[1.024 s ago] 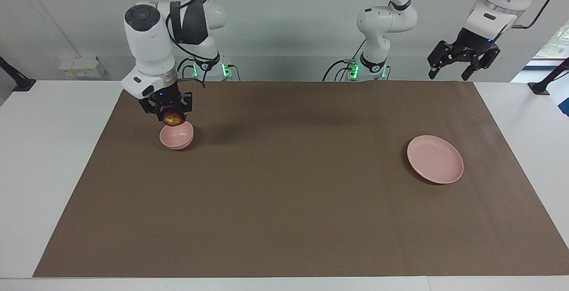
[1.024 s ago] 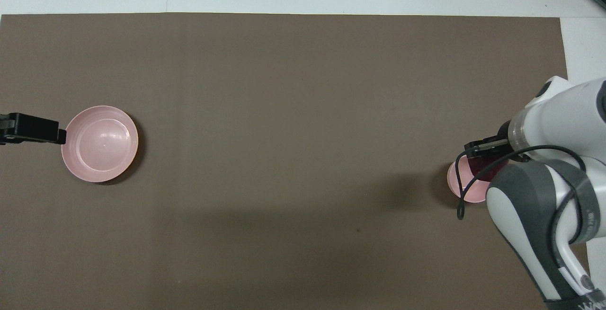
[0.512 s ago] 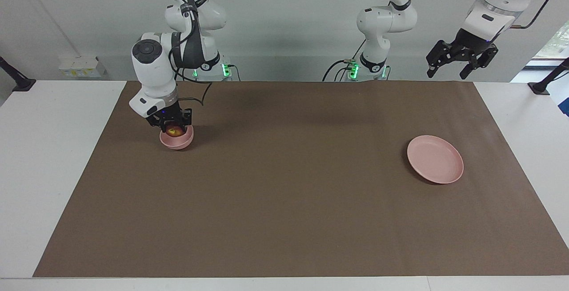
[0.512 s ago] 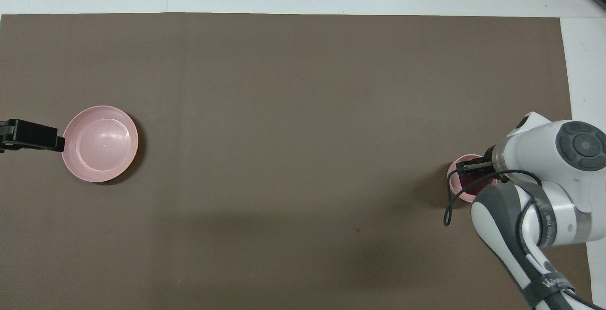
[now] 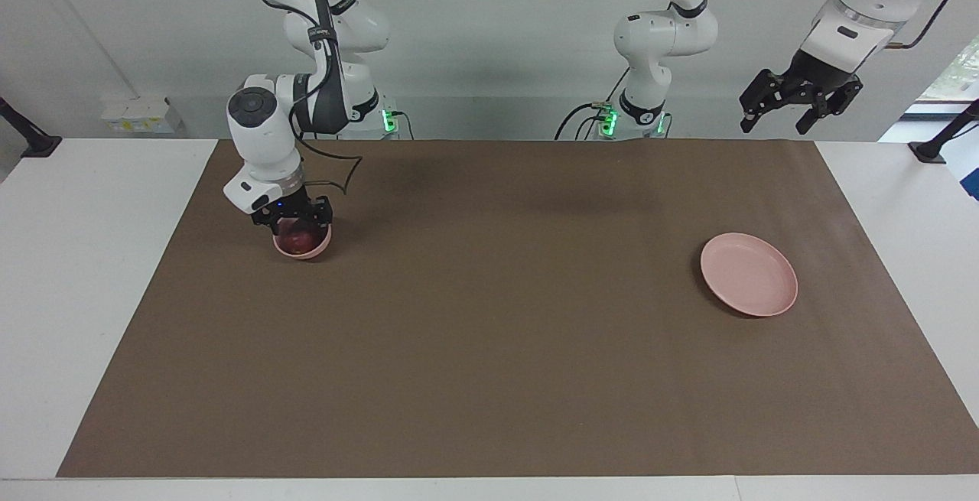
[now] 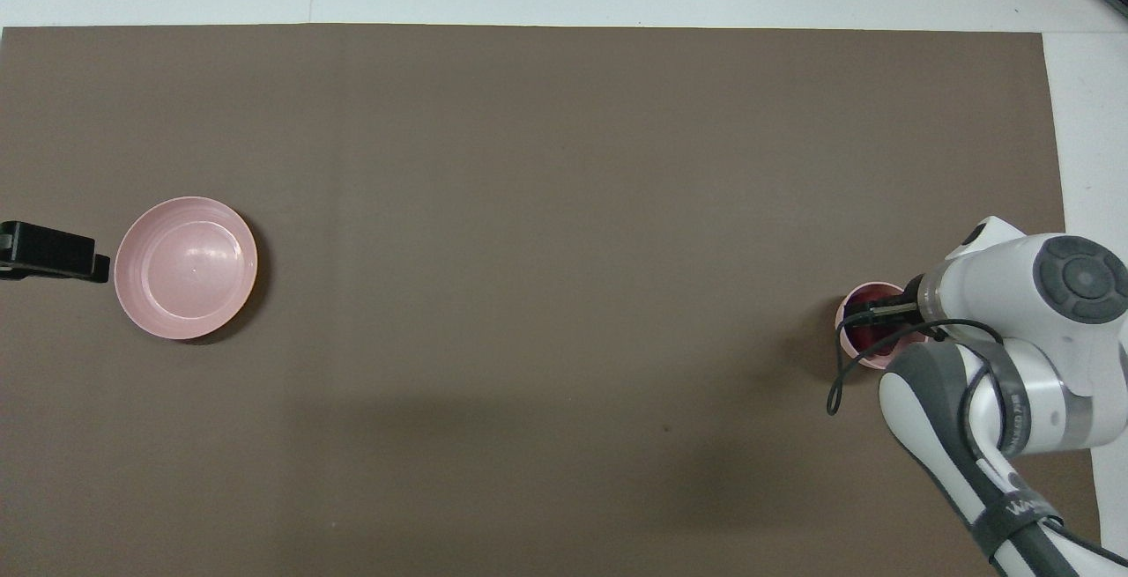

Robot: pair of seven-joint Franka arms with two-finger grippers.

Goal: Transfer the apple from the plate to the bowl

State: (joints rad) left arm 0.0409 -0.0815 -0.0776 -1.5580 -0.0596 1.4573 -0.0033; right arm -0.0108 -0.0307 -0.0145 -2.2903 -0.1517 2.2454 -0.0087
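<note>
The small dark red apple (image 5: 297,239) lies inside the small deep pink bowl (image 5: 307,254), which stands near the robots at the right arm's end of the mat. My right gripper (image 5: 294,224) is down at the bowl's rim, right over the apple. In the overhead view the right gripper (image 6: 881,317) and its cable cover most of the bowl (image 6: 844,335), and only a little of the apple (image 6: 871,337) shows. The flat pink plate (image 5: 749,274) sits bare at the left arm's end. My left gripper (image 5: 799,107) hangs open and high, waiting near the plate at that end.
A brown mat (image 5: 505,317) covers most of the white table (image 5: 92,271). A loop of black cable (image 6: 837,383) hangs from the right arm beside the bowl. The plate (image 6: 186,267) has the left gripper's black tip (image 6: 53,251) just beside it in the overhead view.
The right gripper has come down with the apple from above the bowl into it. The left gripper has shifted slightly, still high up.
</note>
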